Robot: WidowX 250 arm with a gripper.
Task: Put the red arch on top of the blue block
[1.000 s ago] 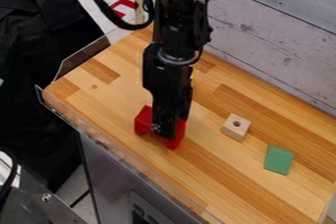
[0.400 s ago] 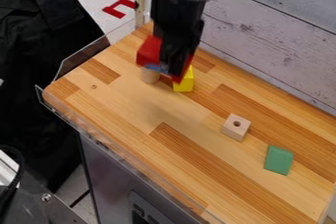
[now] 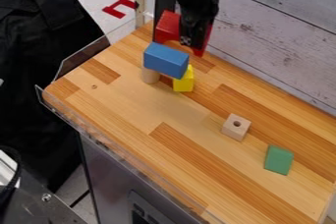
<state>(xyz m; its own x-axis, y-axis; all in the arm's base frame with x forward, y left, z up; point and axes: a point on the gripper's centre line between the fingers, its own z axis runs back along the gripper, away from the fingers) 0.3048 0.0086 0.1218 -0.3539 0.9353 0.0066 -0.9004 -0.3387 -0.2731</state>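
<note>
The red arch (image 3: 168, 25) is pinched in the black gripper (image 3: 191, 42), just past the far side of the blue block (image 3: 166, 61). The blue block sits on a round tan block (image 3: 150, 75) and a yellow block (image 3: 184, 81). Nearer and right are a block with a hole (image 3: 236, 127) and a green block (image 3: 279, 160).

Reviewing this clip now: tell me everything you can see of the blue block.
The blue block is a plain, solid-looking rectangular piece with flat faces and straight edges, perhaps painted wood. It lies lengthwise like a bridge, one end over a tan cylinder, the other over a yellow block. The red arch is close behind it in the view; whether they touch, I cannot tell.
</note>
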